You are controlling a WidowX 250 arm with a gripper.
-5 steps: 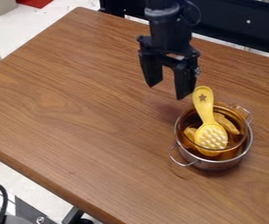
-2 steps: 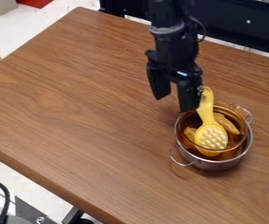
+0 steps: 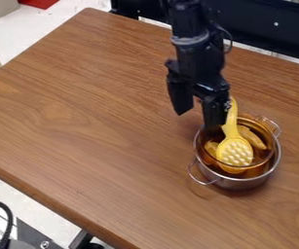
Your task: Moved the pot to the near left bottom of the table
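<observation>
so the claw [image 3: 197, 116] is hanging over the wooden table [image 3: 80, 131], pointing down, with its two fingers [image 3: 179, 95] spread pretty wide and nothing held between them. the stainless steel pot [image 3: 236, 184] sits on the table just below and to the right of the claw in the camera view, and the right-hand finger overlaps the pot's upper left edge from this angle, can't tell if they're actually touching. there's an amber glass bowl [image 3: 264, 154] nested in the pot, and a yellow brush [image 3: 235, 151] with pale nubs leaning in it, handle sticking up right beside that same finger. a couple of orangey-yellow pieces [image 3: 251, 137] are in the bowl too, under and around the brush. one wire loop handle [image 3: 205, 179] is on the pot's side below the claw, the other [image 3: 273, 125] is off to the claw's right.
</observation>
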